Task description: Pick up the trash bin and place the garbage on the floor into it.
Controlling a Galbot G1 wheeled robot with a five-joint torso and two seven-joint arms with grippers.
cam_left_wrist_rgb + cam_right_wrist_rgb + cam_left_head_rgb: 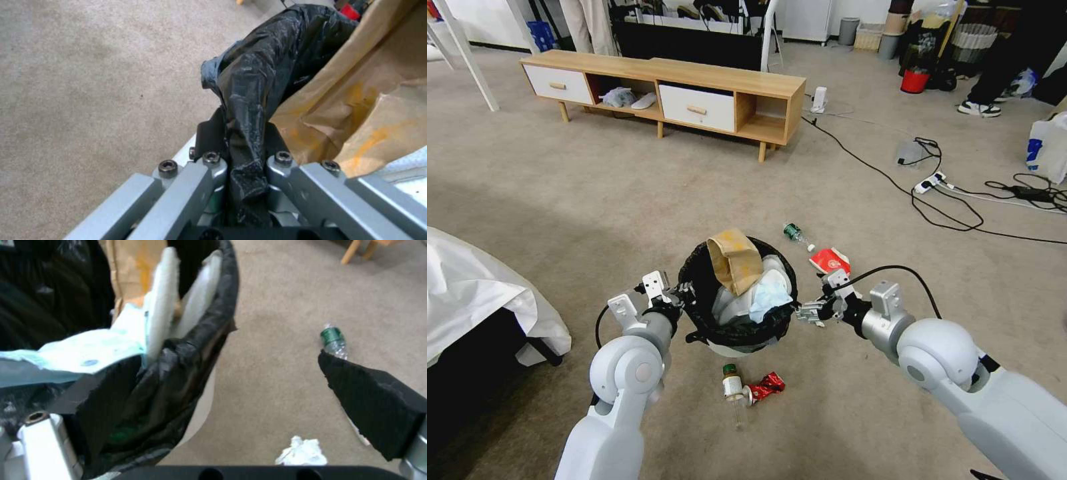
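Observation:
The trash bin [758, 329], white with a black bag over its rim, sits between my two arms. It holds a brown paper bag [734, 259], white pieces and a pale blue tissue. My left gripper [679, 293] is shut on the bagged rim [249, 100]. My right gripper [804, 311] is open at the opposite rim [209, 323], one pad [98, 400] inside the bin and the other pad [369, 403] outside. Garbage lies on the carpet: a green-capped bottle [794, 233] [333, 340], a red packet [830, 260], a second bottle [733, 388], a crushed red wrapper [766, 387] and a white tissue [302, 451].
A low wooden cabinet [694, 87] stands at the back. Black cables and a power strip [930, 181] run across the floor to the right. A white-draped object [474, 293] fills the near left. A red bucket [915, 80] and a white bag [1050, 147] are at the far right.

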